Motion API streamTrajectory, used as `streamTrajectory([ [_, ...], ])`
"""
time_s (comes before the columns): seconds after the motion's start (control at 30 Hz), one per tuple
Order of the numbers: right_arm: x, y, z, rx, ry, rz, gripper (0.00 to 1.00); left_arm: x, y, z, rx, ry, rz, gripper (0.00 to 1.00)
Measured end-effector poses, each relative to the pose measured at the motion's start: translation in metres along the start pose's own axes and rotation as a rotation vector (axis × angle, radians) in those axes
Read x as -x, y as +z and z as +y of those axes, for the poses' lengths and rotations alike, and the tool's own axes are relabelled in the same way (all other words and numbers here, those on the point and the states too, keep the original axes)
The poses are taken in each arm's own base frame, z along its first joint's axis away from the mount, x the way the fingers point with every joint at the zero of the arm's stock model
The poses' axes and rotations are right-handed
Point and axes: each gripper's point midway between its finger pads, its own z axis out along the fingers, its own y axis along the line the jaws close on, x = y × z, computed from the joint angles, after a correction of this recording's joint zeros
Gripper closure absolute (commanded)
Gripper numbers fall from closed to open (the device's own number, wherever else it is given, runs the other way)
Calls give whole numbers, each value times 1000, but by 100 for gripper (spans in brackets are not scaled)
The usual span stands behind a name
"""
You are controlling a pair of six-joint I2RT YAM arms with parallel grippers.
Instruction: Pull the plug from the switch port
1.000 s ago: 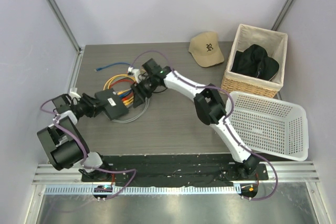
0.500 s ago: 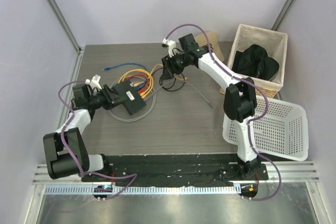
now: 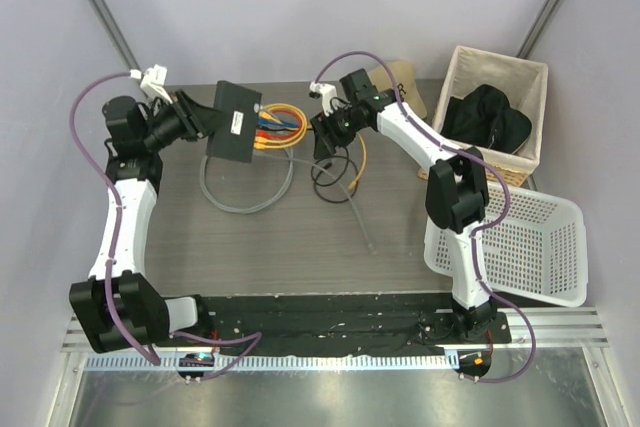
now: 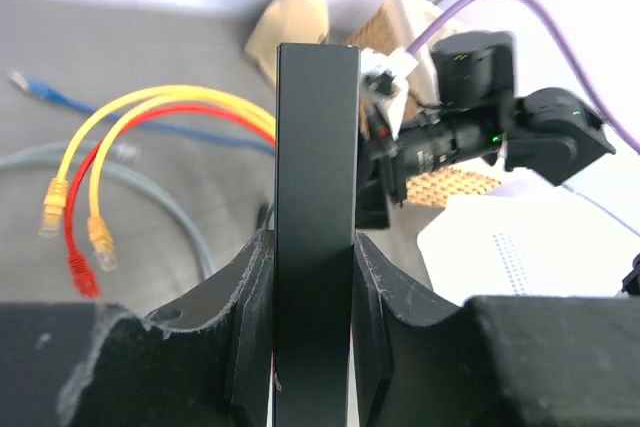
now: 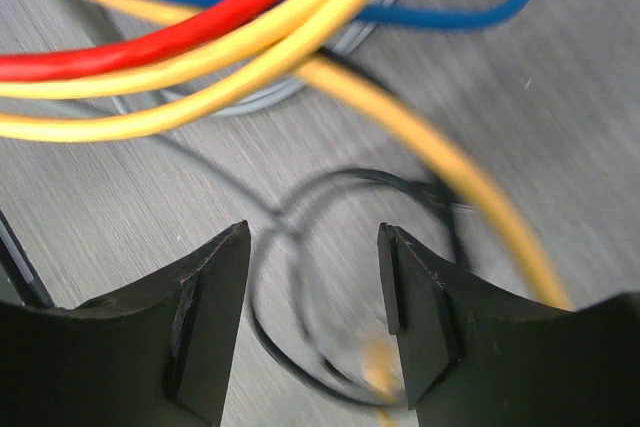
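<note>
1. Top view: the left gripper point(image 3: 200, 117) pinched the switch point(image 3: 236, 120), held off the tabletop point(image 3: 300, 247) over its far-left corner. Coloured cables point(image 3: 283, 119) met the switch's right edge. The right gripper point(image 3: 325, 139) hung above a black cable loop point(image 3: 335, 175) near the middle of the far edge.
2. Left wrist view: the switch point(image 4: 315, 147) stood edge-on, clamped between both fingers point(image 4: 255, 287).
3. Right wrist view: the right gripper point(image 5: 315, 247) was spread wide with nothing between its fingers. The coloured cables crossed beyond its tips.
</note>
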Motion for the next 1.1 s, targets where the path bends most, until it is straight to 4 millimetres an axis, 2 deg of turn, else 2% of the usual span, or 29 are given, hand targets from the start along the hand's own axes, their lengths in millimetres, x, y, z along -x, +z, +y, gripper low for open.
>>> streamTrajectory([
  [0.07, 9, -5, 0, -5, -9, -19, 37, 19, -3, -15, -19, 61, -31, 100],
  [0.13, 29, -15, 1, -12, -33, -63, 37, 32, -5, -25, -30, 119, -50, 100],
  [0.23, 66, -34, 4, -25, -75, -156, 36, 47, -5, -36, -31, 204, -71, 100],
  [0.33, 115, -63, 8, -45, -134, -293, 35, 64, -2, -48, -27, 293, -87, 100],
  [0.43, 144, -88, 13, -59, -176, -388, 34, 82, 4, -62, -33, 386, -93, 100],
  [0.63, 168, -126, 7, -97, -152, -495, 35, 99, 13, -89, -35, 600, -62, 100],
  [0.77, 166, -138, -17, -137, -104, -512, 35, 99, 18, -100, -34, 713, -27, 100],
  [0.87, 156, -139, -39, -176, -65, -500, 35, 81, 28, -103, -36, 805, 24, 100],
  [0.93, 143, -136, -54, -205, -36, -475, 35, 57, 38, -107, -56, 880, 78, 100],
  [1.0, 132, -134, -66, -228, -14, -452, 35, 21, 48, -111, -98, 948, 148, 100],
  [1.1, 116, -128, -79, -247, 19, -418, 35, -57, 56, -114, -189, 1057, 304, 100],
])
